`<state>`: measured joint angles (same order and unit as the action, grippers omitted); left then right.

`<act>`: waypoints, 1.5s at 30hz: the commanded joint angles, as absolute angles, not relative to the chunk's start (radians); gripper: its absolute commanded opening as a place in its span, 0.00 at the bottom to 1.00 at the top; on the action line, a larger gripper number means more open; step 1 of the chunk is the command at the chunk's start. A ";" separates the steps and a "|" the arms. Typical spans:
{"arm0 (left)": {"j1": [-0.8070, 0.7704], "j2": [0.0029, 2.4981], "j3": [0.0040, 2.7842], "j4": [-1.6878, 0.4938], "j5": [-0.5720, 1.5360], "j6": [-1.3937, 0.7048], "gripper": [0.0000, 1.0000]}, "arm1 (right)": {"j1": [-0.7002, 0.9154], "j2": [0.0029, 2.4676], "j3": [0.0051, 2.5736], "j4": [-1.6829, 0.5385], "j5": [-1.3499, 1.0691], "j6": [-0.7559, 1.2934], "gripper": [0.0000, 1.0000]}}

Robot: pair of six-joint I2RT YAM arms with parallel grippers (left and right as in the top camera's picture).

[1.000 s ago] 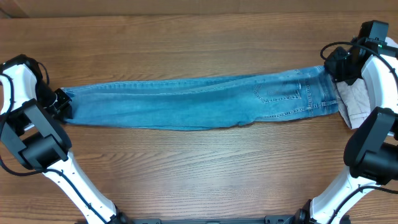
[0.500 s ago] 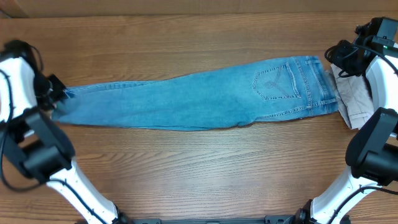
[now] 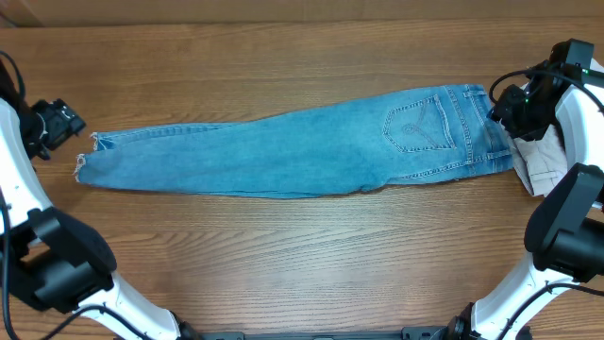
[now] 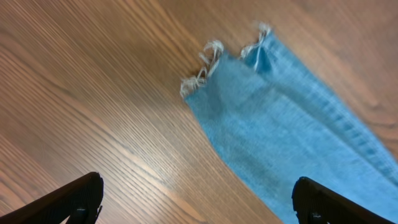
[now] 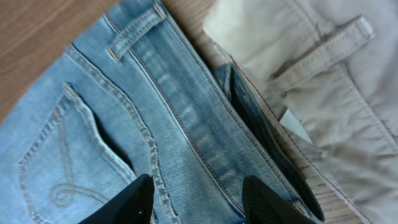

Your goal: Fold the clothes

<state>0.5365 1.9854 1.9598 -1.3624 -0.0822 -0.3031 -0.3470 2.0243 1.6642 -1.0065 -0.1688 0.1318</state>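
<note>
The clothes, a pair of light-blue jeans, lie stretched flat across the table, back pocket up and waistband to the right. Their frayed hem rests on the wood at the left. My left gripper hangs a little left of the hem, open wide, with only bare wood and a strip of denim below it. My right gripper hovers over the waistband, its jaws apart above the denim, gripping nothing. The belt loop and the pocket stitching show plainly.
An off-white garment lies beside the jeans' waist end at the right edge, close to my right arm; it fills the right half of the right wrist view. Wooden tabletop surrounds the jeans.
Both grippers have opened and let go of the jeans. The left one pulled back up and left from the hem. The waist end dropped flat, turning the back pocket up.
</note>
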 commanded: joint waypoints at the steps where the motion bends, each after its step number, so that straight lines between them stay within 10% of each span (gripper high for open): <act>1: 0.523 2.059 1.955 -1.380 -0.052 -0.284 1.00 | -0.347 2.011 1.593 -0.978 -0.159 0.126 0.49; 12: 0.492 2.289 1.952 -1.392 -0.044 -0.239 0.98 | -0.340 2.011 1.420 -0.843 -0.185 0.126 0.50; 19: 0.488 2.314 1.952 -1.409 -0.029 -0.216 0.60 | -0.340 2.011 1.420 -0.840 -0.185 0.126 0.50; 21: 0.488 2.314 1.952 -1.410 -0.028 -0.216 0.04 | -0.340 2.011 1.420 -0.838 -0.185 0.126 0.50; 22: 0.488 2.312 1.953 -1.415 -0.024 -0.216 0.04 | -0.340 2.011 1.420 -0.838 -0.185 0.126 0.50; 29: 0.490 2.275 1.962 -1.436 -0.007 -0.217 0.04 | -0.340 2.011 1.420 -0.838 -0.185 0.126 0.50; 30: 0.491 2.270 1.962 -1.436 -0.011 -0.217 0.18 | -0.340 2.011 1.420 -0.838 -0.185 0.126 0.50; 32: 0.496 2.262 1.962 -1.419 -0.014 -0.218 0.85 | -0.340 2.011 1.420 -0.838 -0.185 0.126 0.50; 38: 0.498 2.262 1.966 -1.282 -0.007 -0.176 1.00 | -0.340 2.011 1.420 -0.839 -0.185 0.126 0.50; 45: 0.498 2.262 1.966 -1.142 -0.013 -0.084 0.91 | -0.340 2.011 1.420 -0.840 -0.184 0.126 0.50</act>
